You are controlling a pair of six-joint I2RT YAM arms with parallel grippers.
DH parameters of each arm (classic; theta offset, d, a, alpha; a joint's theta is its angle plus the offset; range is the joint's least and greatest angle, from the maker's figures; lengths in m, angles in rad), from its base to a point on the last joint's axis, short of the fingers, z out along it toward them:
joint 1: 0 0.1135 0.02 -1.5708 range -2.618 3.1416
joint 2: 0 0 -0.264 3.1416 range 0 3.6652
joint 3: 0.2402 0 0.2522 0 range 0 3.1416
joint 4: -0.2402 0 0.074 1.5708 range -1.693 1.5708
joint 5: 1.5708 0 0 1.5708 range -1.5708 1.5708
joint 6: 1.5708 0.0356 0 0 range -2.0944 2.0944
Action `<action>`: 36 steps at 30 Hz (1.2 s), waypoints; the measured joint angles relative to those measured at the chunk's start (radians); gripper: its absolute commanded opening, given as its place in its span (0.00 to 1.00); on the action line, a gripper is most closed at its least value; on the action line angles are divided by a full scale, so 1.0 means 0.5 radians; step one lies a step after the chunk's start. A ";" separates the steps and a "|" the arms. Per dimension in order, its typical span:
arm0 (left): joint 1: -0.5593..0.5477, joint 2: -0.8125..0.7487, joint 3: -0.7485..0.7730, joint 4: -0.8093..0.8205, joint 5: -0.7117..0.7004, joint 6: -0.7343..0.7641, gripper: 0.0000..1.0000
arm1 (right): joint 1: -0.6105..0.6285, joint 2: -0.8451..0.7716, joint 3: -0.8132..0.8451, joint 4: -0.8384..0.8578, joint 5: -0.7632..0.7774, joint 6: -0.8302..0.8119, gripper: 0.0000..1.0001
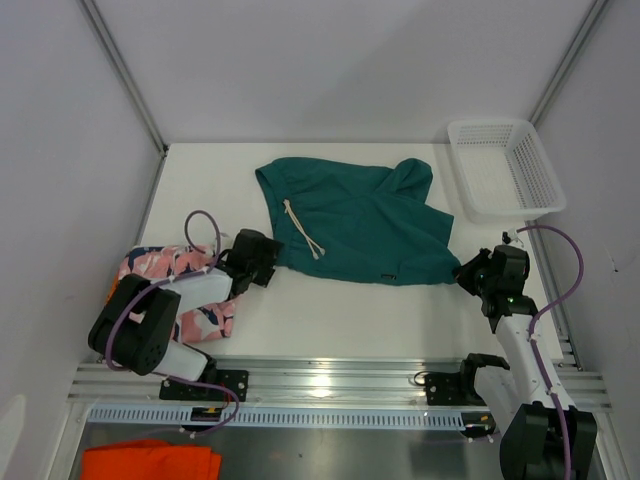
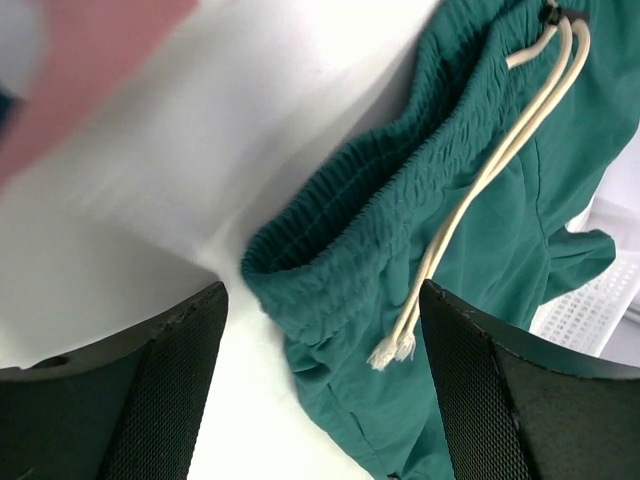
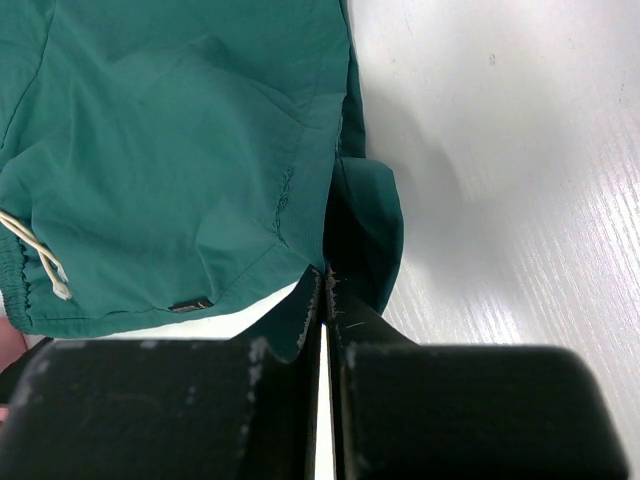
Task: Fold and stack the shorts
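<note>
The teal green shorts (image 1: 350,225) lie spread in the middle of the table, their white drawstring (image 1: 305,232) showing. My left gripper (image 1: 262,258) is open at their left waistband corner. In the left wrist view the elastic waistband (image 2: 330,270) and the drawstring ends (image 2: 392,350) lie between the wide-apart fingers (image 2: 150,400), unclamped. My right gripper (image 1: 470,272) is shut at the shorts' near right corner. In the right wrist view its closed tips (image 3: 325,278) meet the folded hem (image 3: 365,230). The pink shark shorts (image 1: 175,285) lie folded at the left, partly under the left arm.
A white mesh basket (image 1: 505,170) stands at the back right corner. A bright orange cloth (image 1: 150,462) lies below the rail at the near left. Grey walls close in the table on the left, right and back.
</note>
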 measured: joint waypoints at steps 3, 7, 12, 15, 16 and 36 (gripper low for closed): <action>-0.010 0.085 0.071 0.014 0.043 0.000 0.82 | 0.000 0.000 0.001 0.000 0.000 0.000 0.00; -0.016 0.209 0.200 -0.013 0.078 0.000 0.75 | 0.000 0.000 0.001 0.000 0.000 0.000 0.00; -0.012 0.343 0.218 0.083 0.079 -0.001 0.14 | 0.000 -0.008 0.001 -0.001 -0.011 0.002 0.00; 0.020 0.414 0.132 0.321 0.110 0.005 0.00 | 0.000 -0.036 0.001 -0.001 -0.034 0.007 0.00; 0.036 0.426 0.117 0.392 0.131 0.010 0.00 | 0.000 -0.047 0.001 -0.002 -0.043 0.008 0.00; 0.211 -0.816 0.491 -0.980 -0.057 0.680 0.00 | -0.002 -0.423 0.403 -0.539 -0.525 -0.063 0.00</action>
